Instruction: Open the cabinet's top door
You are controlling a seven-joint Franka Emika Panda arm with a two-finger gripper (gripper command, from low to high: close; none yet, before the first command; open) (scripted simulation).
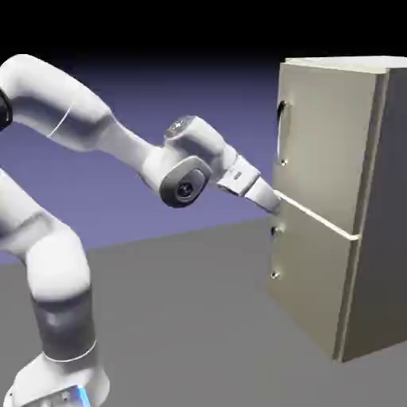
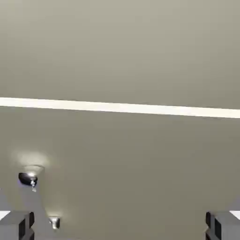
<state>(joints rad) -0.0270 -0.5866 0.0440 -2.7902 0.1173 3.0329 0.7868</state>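
Arm outstretched, gripper (image 1: pixel 274 200) (jaws wide)

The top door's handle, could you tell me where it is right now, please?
In the exterior view, the handle stands upright at the top door's left edge, above the open pincer, which sits by the seam between the doors.

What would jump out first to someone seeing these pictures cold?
The big white robot arm sweeping in from the left, its open gripper at the front of a tall beige cabinet on the right. It sits near the seam between two doors, below the top door's slim handle.
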